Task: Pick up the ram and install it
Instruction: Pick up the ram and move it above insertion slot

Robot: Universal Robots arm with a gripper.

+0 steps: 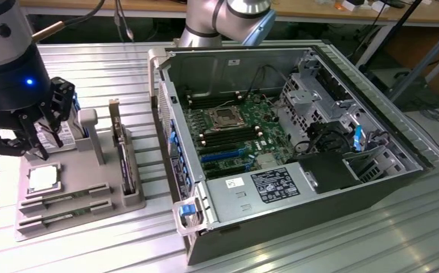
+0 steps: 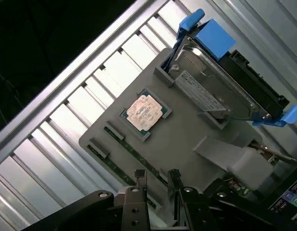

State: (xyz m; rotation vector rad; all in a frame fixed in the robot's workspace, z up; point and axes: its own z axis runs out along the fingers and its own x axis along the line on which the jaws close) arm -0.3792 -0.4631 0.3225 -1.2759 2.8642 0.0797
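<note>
- Exterior view: one arm (image 1: 3, 51) stands at 10 o'clock with its wrist vertical. Its one claw (image 1: 21, 142) points down over the gray tray (image 1: 83, 173) on the slatted table (image 1: 318, 250), fingers partly open and holding nothing.
- On the tray, the ram (image 1: 60, 200) lies at 5 o'clock from the claw, two sticks as far as I can tell. There is also one processor (image 1: 44, 177), one hard drive (image 1: 66, 129) and one upright expansion card (image 1: 123, 165).
- One open computer case (image 1: 280, 142) sits at 3 o'clock of the tray.
- Wrist view: the claw (image 2: 158, 185) hangs open above the ram (image 2: 131, 151), which lies in its tray (image 2: 187, 139) slots beside the processor (image 2: 146, 113). The hard drive (image 2: 215, 91) carries blue brackets.
</note>
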